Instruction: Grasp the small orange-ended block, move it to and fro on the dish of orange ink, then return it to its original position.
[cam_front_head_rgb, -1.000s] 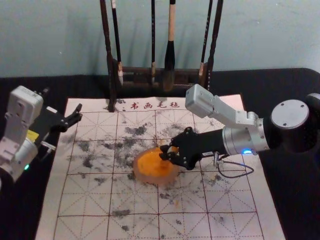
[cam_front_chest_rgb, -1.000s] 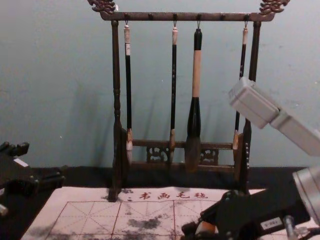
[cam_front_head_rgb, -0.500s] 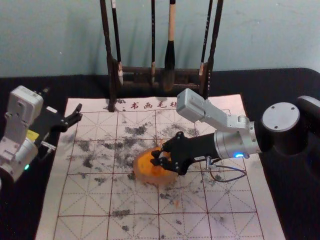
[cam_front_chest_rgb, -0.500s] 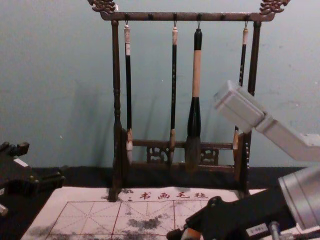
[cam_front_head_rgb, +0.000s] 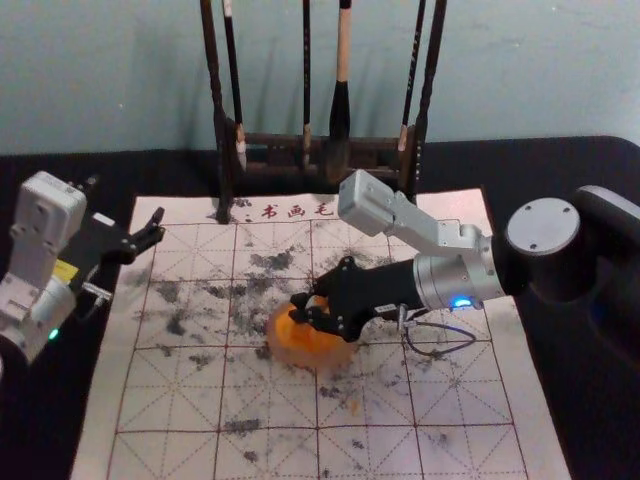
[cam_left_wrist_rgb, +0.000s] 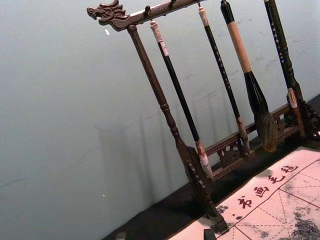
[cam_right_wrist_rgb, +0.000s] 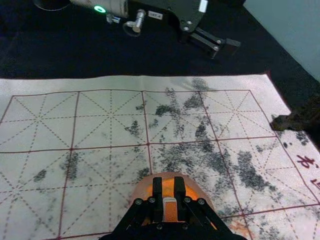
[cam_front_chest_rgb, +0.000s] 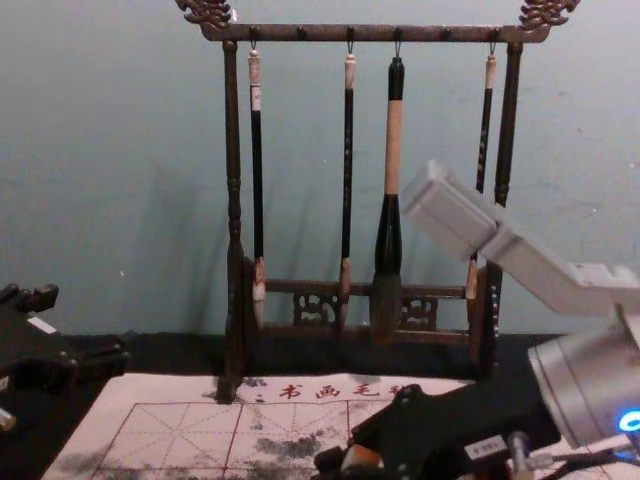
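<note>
The right hand (cam_front_head_rgb: 302, 309) is closed on a small block (cam_right_wrist_rgb: 170, 211) with a pale band and an orange end, directly over a round translucent dish of orange ink (cam_front_head_rgb: 298, 347). In the head view its black fingers mask the block and part of the dish; the right wrist view shows the block pinched between both fingers. Its lower tip is hidden, so contact with the ink can't be told. In the chest view the bottom edge crops this hand, a patch of orange peeking between the fingers. Under the dish lies a white gridded mat (cam_front_head_rgb: 265, 400) with grey smudges. Well apart to the hand's left, the left hand (cam_front_head_rgb: 124, 205) hangs parked, fingers apart. Beyond the right hand stands a dark wooden brush rack (cam_front_head_rgb: 222, 160).
</note>
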